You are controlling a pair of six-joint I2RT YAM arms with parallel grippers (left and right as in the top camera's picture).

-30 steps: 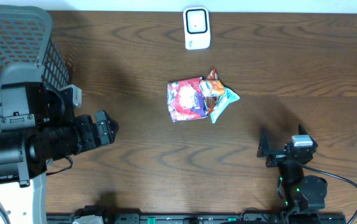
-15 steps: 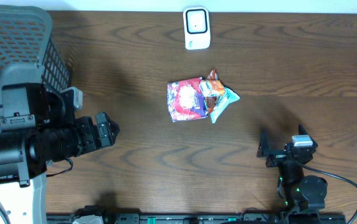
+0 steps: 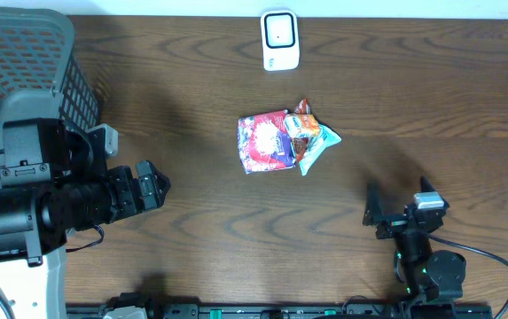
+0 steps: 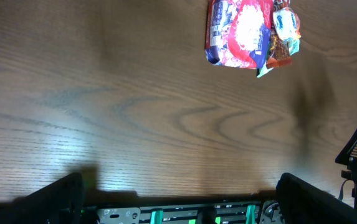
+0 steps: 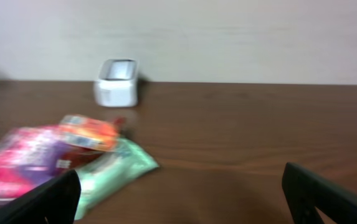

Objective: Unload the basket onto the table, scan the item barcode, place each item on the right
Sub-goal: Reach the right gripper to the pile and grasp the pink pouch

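Note:
A small pile of snack packets lies mid-table: a red-and-purple packet [image 3: 264,142], an orange one [image 3: 301,126] on top and a mint-green one [image 3: 317,146] at its right. The white barcode scanner [image 3: 280,40] stands at the far edge. My left gripper [image 3: 152,184] hovers open at the left, well short of the pile. My right gripper [image 3: 400,206] is open near the front right, with nothing between its fingers. The left wrist view has the pile [image 4: 240,31] far ahead. In the blurred right wrist view I see the scanner [image 5: 117,82] and the green packet [image 5: 113,171].
A grey mesh basket [image 3: 23,62] fills the far left corner, partly behind my left arm. A black rail [image 3: 271,310] runs along the table's front edge. Bare brown wood lies between both grippers and the pile.
My right gripper has edged slightly to the left. The left arm and the packets have stayed where they were.

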